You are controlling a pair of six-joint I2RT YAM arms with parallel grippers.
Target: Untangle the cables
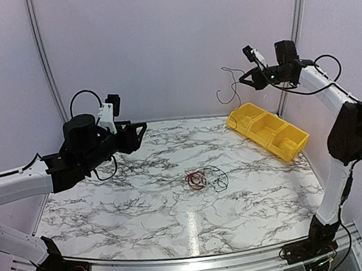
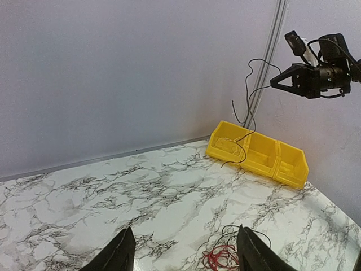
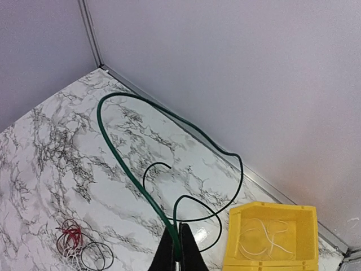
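A small tangle of thin red and black cables (image 1: 204,179) lies at the middle of the marble table; it also shows in the left wrist view (image 2: 225,257) and the right wrist view (image 3: 82,248). My right gripper (image 1: 247,81) is raised high at the back right, shut on a thin dark green wire (image 3: 124,164). The wire hangs in loose loops (image 1: 231,86) above the yellow bin's left end. My left gripper (image 1: 139,133) is open and empty, held above the table's left side, left of the tangle. Its fingers (image 2: 121,254) frame the tangle's left edge.
A yellow bin (image 1: 267,130) with three compartments stands at the back right, against the wall. Its left compartment (image 3: 271,237) holds thin white wires. Grey walls close the back and sides. The table's front edge is a metal rail (image 1: 193,262).
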